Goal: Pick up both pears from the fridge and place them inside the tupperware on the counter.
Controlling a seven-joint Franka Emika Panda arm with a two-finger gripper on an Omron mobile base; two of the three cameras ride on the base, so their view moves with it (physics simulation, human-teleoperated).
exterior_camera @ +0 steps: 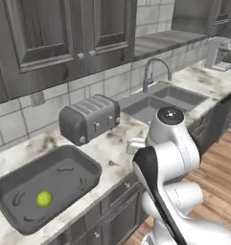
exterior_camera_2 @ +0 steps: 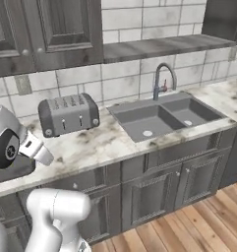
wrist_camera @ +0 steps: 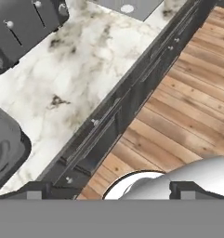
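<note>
A yellow-green round object (exterior_camera: 44,198) lies inside the dark-grey tupperware (exterior_camera: 21,191) at the left end of the marbled counter (exterior_camera: 112,153). A corner of the tupperware (wrist_camera: 6,148) shows at the left of the hand view. My gripper (wrist_camera: 113,189) is open, its fingertips (wrist_camera: 39,190) set wide apart with nothing held. It hangs above the counter's front edge (wrist_camera: 99,116), to the right of the tupperware and over the cabinet fronts and floor. The arm covers part of the tupperware (exterior_camera_2: 16,170) in the right base view. The fridge is out of view.
A silver-grey toaster (exterior_camera: 88,117) stands at the back of the counter, right of the tupperware. Further right are the grey sink (exterior_camera_2: 159,115) with its faucet (exterior_camera_2: 162,78). A coffee machine (exterior_camera: 220,52) sits at the far right. Wooden floor (wrist_camera: 187,93) lies below the counter edge.
</note>
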